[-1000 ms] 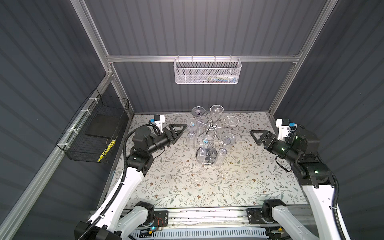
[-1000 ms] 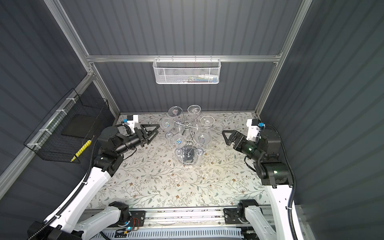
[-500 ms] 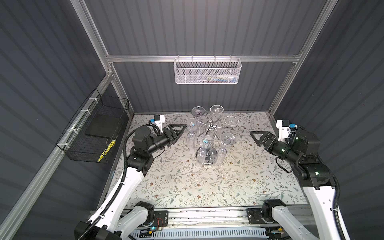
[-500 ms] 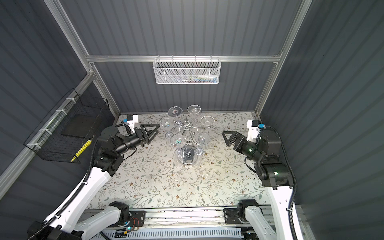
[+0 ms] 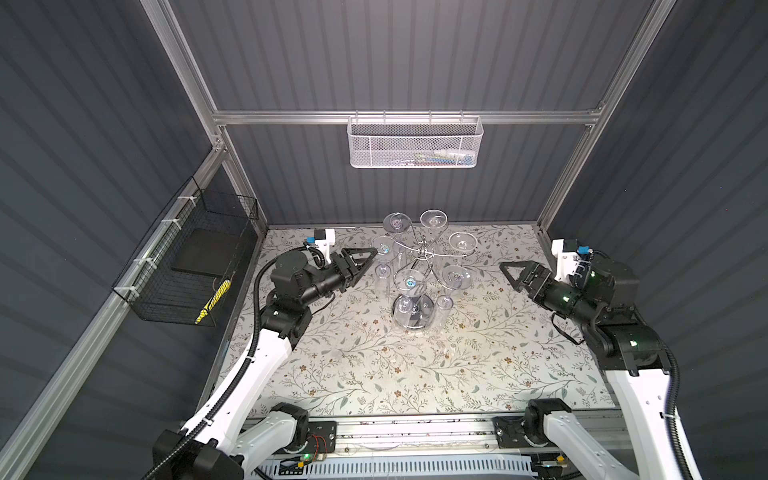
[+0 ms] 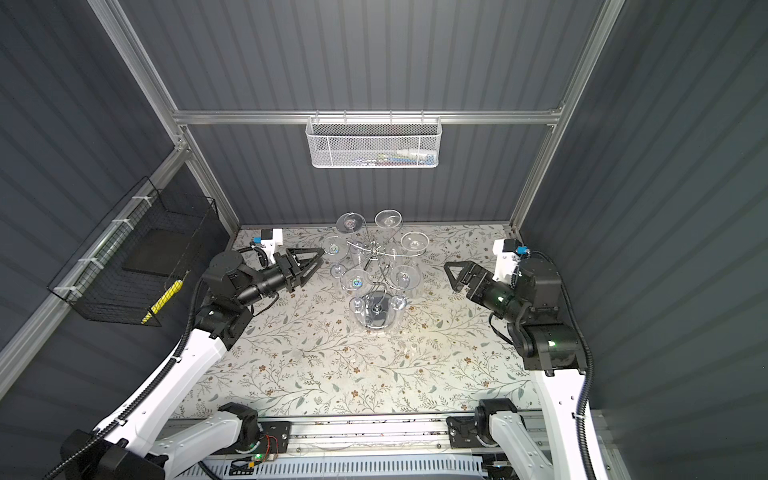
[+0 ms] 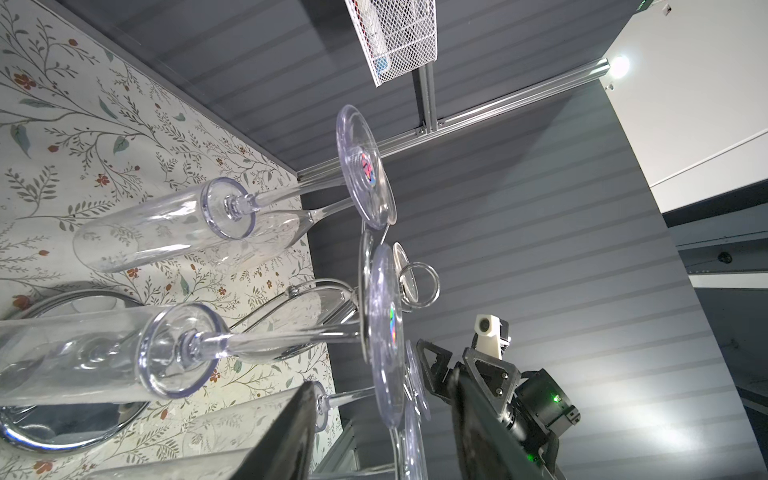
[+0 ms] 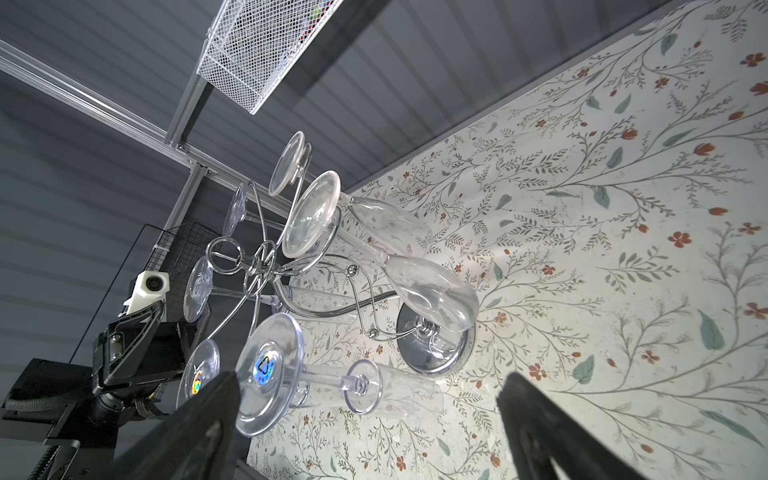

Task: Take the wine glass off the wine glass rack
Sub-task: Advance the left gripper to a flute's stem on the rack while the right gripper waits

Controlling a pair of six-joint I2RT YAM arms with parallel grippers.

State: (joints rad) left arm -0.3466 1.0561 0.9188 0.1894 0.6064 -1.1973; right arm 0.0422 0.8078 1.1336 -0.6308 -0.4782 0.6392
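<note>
Hanging bowl-down by their feet from the curled arms of the wine glass rack (image 5: 422,251), the glasses seem free to leave only by sliding a stem outward along its scroll, and that probably explains the sideways approach. The rack stands on its mirror-like disc base (image 8: 436,361) toward the back middle of the floral table (image 5: 374,374). The wine glass (image 5: 383,249) on the rack's left side is not yet off: its foot rests up in its scroll and its bowl hangs above the table. The left gripper (image 5: 368,259) lies level with the table, just beside that glass at stem height. Its jaws stand partly apart, closed on nothing. In the left wrist view a clear stem (image 7: 351,395) crosses the gap between the fingers (image 7: 291,436), touching neither that I can see. Reaching in flat like this would let the jaws take the thin stem under the foot, not the wide bowl. The neighbouring glasses (image 5: 409,282) hang close on both sides, so any pull likely has to run straight outward to avoid knocking them. The right gripper (image 5: 513,274) hovers well apart on the rack's other side with its jaws spread wide and empty, facing the rack, perhaps ready to steady it.
</note>
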